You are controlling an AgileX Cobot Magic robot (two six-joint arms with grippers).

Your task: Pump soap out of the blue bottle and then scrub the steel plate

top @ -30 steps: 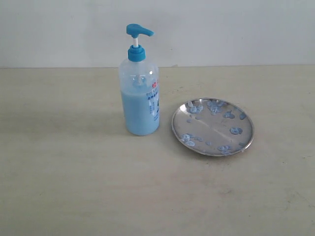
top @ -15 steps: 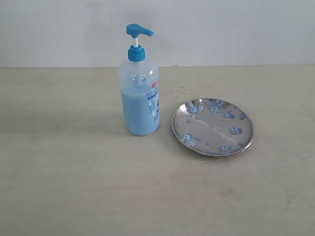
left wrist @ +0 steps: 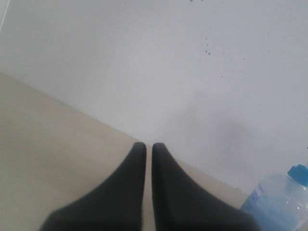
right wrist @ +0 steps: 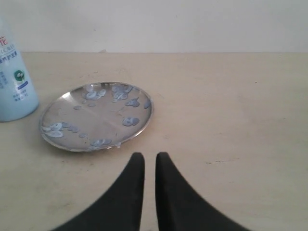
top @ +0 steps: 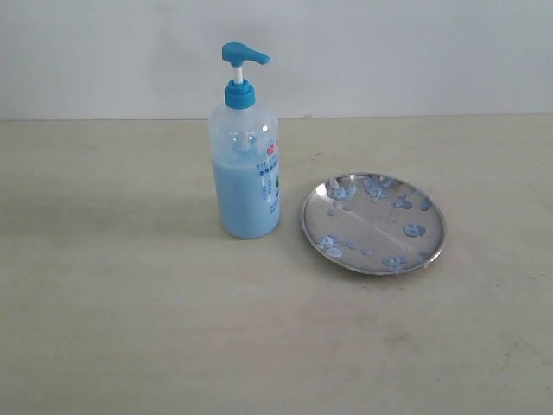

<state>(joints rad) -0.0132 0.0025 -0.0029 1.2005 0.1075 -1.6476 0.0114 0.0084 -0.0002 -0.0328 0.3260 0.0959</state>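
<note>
Item 1, the blue bottle (top: 246,164): stood upright on the tabletop (top: 130,311), left of centre in the exterior view, pump head (top: 243,54) raised with nothing on it; the soap (top: 245,201) filled most of its body

Item 2, the steel plate (top: 371,226): lay flat just beside the bottle on its right, not touching it, dotted with light-blue blobs (top: 414,230)

Item 3, your left jaws: drawn together to a thin slit, gripping nothing, off to one side of the bottle

Item 4, your right jaws: likewise together and empty, near the plate but clear of its rim

Progress, as you could judge it: neither step was under way. The blobs suggested soap on the plate, yet pumping and scrubbing both looked left to do. No scrubbing tool showed anywhere

Views: the exterior view gave you both things whole but no arm at all. Only the wrist views showed the jaws. The left wrist view caught just the bottle's shoulder and collar against the wall (left wrist: 192,72); the right wrist view showed the whole plate and the bottle's label
</note>
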